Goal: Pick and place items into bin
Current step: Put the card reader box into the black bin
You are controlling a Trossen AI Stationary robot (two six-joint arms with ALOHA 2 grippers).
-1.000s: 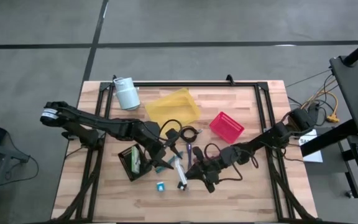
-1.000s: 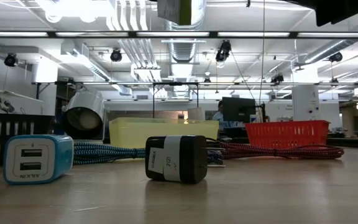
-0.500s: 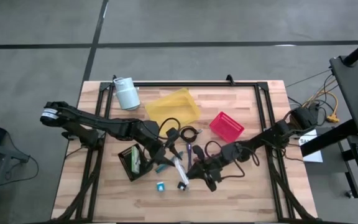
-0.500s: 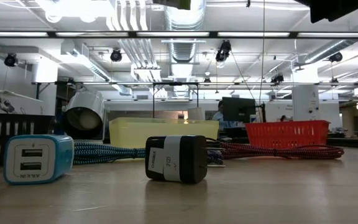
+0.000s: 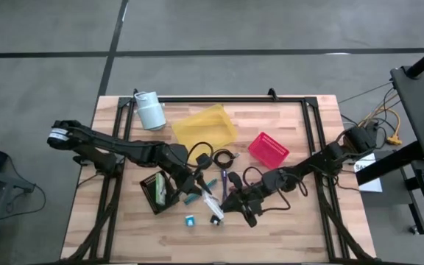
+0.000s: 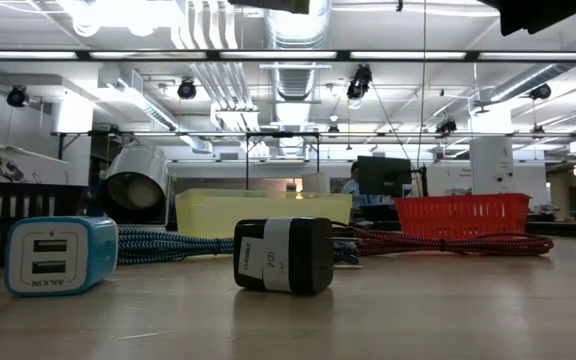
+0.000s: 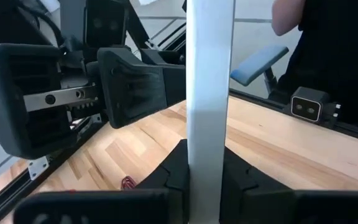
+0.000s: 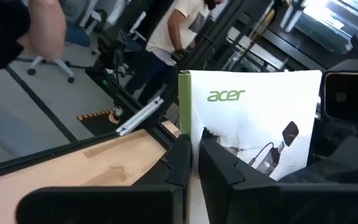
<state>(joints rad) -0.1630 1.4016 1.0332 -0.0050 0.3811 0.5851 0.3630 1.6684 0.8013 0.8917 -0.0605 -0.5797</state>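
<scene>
White card (image 5: 211, 197), Acer print: off the wood, mid-table toward the near edge, held between both grippers.
Done so far: yellow bin (image 5: 205, 125) and red basket (image 5: 269, 149) look empty; black bin (image 5: 156, 191) may hold something, can't tell.
Left to do: blue cube (image 6: 60, 255), black cube (image 6: 283, 255) and cables still loose. Judged early.
Left gripper (image 5: 197, 188): arm reaches in from the left edge, jaws pinching the card's edge.
Right gripper (image 5: 227, 205): arm comes from the right edge, jaws pinching the same card.
</scene>
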